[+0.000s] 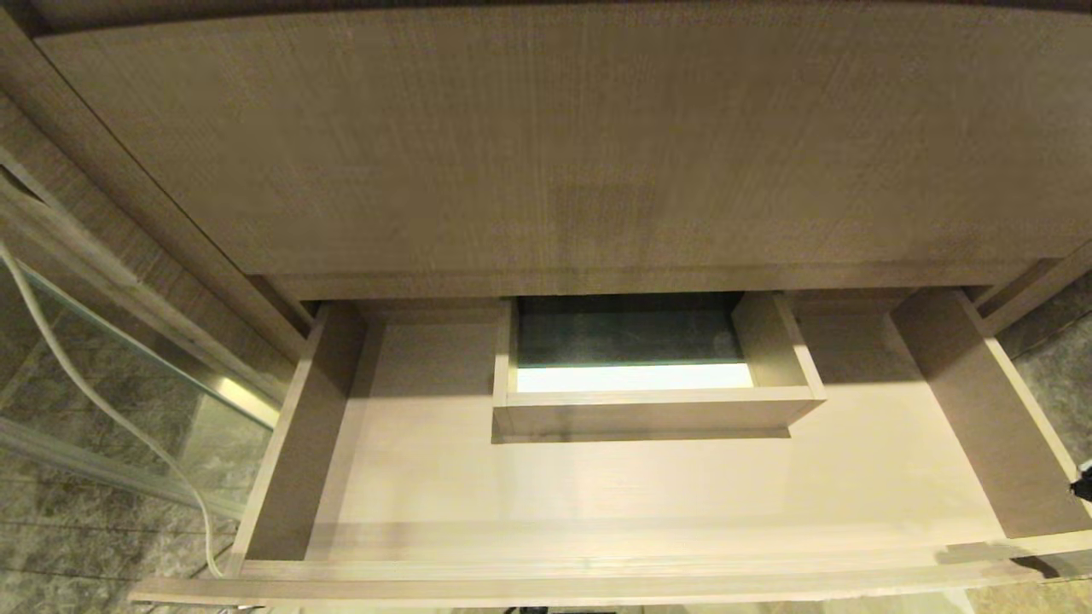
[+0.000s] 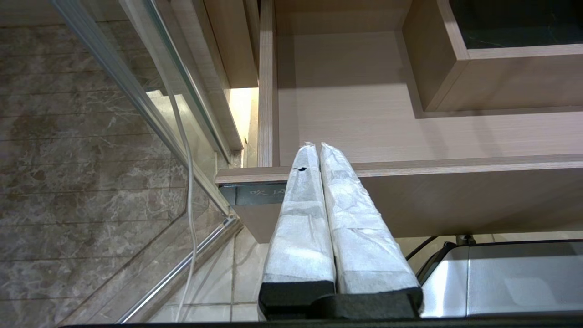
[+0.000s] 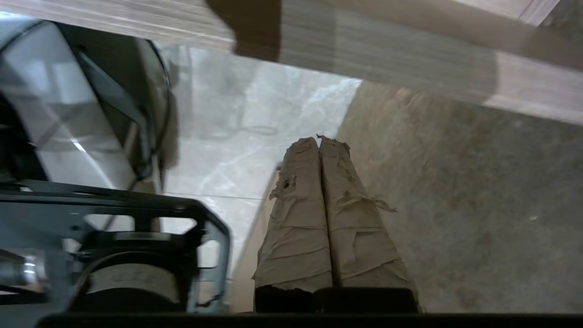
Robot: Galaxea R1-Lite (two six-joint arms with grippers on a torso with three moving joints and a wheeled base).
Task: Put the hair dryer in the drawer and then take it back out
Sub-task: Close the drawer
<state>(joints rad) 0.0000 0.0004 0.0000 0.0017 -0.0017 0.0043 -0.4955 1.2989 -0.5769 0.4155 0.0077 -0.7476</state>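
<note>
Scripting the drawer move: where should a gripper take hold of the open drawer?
Pinch the drawer front panel's top edge, mid-width, from above: no handle shows, and that thin straight lip stands exposed with the drawer pulled out.

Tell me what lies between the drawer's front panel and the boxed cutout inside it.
Nothing: the head view shows only bare floor of the drawer between its front and the boxed cutout. No hair dryer there.
</note>
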